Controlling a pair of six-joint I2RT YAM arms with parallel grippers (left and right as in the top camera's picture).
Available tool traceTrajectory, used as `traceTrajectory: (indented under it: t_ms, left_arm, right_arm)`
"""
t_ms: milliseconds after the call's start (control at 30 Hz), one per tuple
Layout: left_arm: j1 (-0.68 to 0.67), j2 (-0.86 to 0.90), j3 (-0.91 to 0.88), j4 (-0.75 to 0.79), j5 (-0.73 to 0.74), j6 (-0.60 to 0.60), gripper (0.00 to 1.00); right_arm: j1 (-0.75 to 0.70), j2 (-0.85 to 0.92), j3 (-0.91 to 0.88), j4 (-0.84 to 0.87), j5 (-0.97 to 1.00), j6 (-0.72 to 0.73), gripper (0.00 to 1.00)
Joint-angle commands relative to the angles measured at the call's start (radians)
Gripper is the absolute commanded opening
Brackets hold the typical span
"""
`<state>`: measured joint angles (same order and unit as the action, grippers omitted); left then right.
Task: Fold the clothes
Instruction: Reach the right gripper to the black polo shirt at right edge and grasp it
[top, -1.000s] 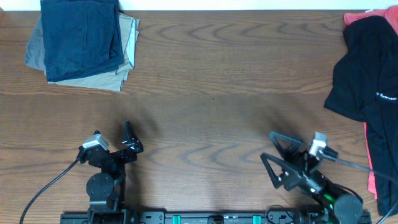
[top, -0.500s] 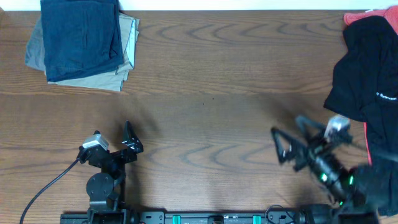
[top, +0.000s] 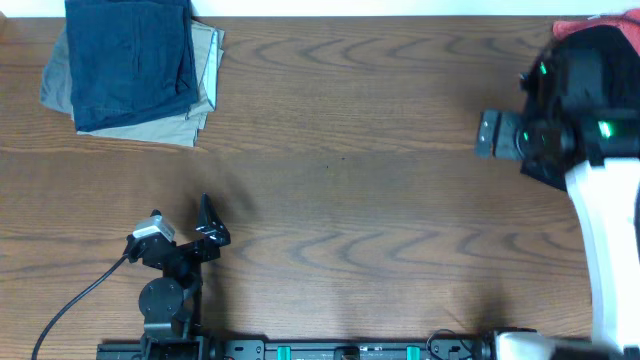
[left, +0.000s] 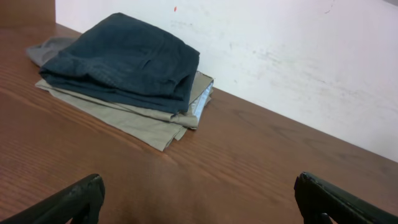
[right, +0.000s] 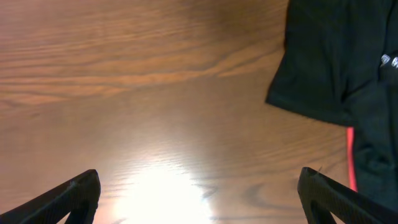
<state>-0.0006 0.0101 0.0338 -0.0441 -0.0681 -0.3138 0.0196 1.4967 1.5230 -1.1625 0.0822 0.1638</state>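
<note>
Wooden table (top: 340, 120), folded garments (top: 130, 70) far left, black shirt (right: 329, 56) right

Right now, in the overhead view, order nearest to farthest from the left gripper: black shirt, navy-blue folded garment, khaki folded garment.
From the left gripper:
1. khaki folded garment, back left, edge jutting nearest.
2. navy-blue folded garment, stacked on it.
3. black shirt, far right.
</note>
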Motion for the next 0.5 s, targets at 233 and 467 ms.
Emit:
traceTrajectory:
  t_ms: [233,467]
  left_arm:
    - [0.005,-0.006,-0.030,-0.018,-0.019,0.009,0.98]
    - [0.005,-0.006,-0.030,-0.018,-0.019,0.009,0.98]
  right_arm:
    - [-0.143,0.253,0.053,0.092,0.172,-0.057,0.99]
    - [-0.291,0.361,0.050,0.091,0.062,-0.056,0.99]
